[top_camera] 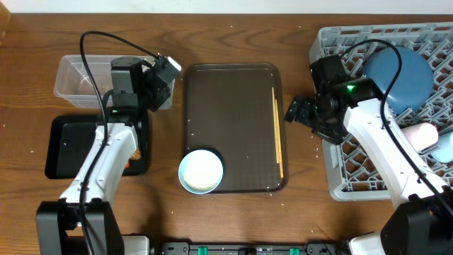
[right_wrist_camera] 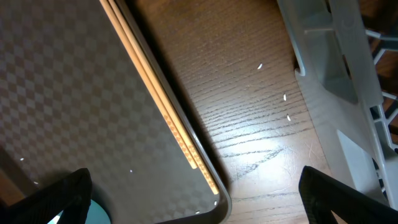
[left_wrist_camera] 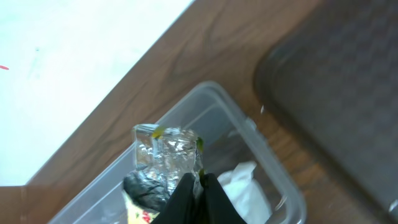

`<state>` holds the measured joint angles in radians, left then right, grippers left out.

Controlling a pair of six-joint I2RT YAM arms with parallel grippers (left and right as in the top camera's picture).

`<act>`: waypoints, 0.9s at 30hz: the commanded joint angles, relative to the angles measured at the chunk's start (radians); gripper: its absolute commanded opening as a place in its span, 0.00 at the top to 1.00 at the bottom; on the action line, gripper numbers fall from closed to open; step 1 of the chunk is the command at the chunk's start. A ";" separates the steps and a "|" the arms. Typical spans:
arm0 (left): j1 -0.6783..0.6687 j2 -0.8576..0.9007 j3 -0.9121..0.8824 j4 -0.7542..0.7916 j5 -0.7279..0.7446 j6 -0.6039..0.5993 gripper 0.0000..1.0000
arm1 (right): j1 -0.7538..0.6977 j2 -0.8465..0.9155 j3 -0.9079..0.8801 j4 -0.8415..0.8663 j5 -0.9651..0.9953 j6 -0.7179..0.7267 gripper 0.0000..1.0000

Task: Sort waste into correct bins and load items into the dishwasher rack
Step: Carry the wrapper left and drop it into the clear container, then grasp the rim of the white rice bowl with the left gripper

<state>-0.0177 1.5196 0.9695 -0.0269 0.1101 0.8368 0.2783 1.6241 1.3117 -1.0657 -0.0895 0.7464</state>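
Note:
My left gripper (left_wrist_camera: 199, 180) is shut on the green-yellow, silver-lined wrapper (left_wrist_camera: 166, 149) and holds it over the clear tub (left_wrist_camera: 252, 127). A crumpled white napkin (left_wrist_camera: 245, 186) lies in the tub. In the overhead view the left gripper (top_camera: 160, 91) is at the right end of the tub (top_camera: 76, 76). My right gripper (top_camera: 297, 110) is open and empty, between the serving tray and the grey dishwasher rack (top_camera: 340, 177). The chopsticks (top_camera: 277, 131) lie along the tray's right edge and show in the right wrist view (right_wrist_camera: 161, 106). The white bowl (top_camera: 201, 171) sits at the tray's front.
The brown serving tray (top_camera: 233, 106) fills the middle. The black tray (top_camera: 71, 145) lies in front of the tub, with something orange (top_camera: 134, 152) at its right end. The rack holds the dark-blue plate (top_camera: 398, 78), pink cup (top_camera: 422, 136) and light-blue cup (top_camera: 444, 149). Rice grains (right_wrist_camera: 286, 96) dot the table.

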 commanded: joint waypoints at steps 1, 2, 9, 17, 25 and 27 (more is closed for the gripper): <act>0.008 0.018 0.000 0.006 0.020 0.053 0.50 | 0.011 0.000 0.001 0.000 0.003 -0.011 0.01; 0.008 0.018 0.001 0.019 0.018 0.053 0.19 | 0.011 0.000 0.001 0.000 0.003 -0.011 0.01; 0.000 -0.086 0.002 0.031 0.009 -0.237 0.02 | 0.011 0.000 0.001 0.001 -0.014 -0.072 0.01; -0.002 -0.448 0.002 -0.204 0.192 -0.673 0.03 | 0.011 0.000 0.001 0.033 -0.020 -0.233 0.02; -0.002 -0.777 0.002 -0.504 0.405 -0.702 0.02 | 0.048 0.000 0.001 0.038 -0.020 -0.352 0.20; -0.002 -0.822 0.002 -0.591 0.406 -0.732 0.02 | 0.084 0.000 0.001 0.061 -0.020 -0.352 0.37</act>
<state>-0.0170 0.7399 0.9699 -0.5621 0.4416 0.1650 0.3164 1.6241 1.3117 -1.0210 -0.1036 0.4332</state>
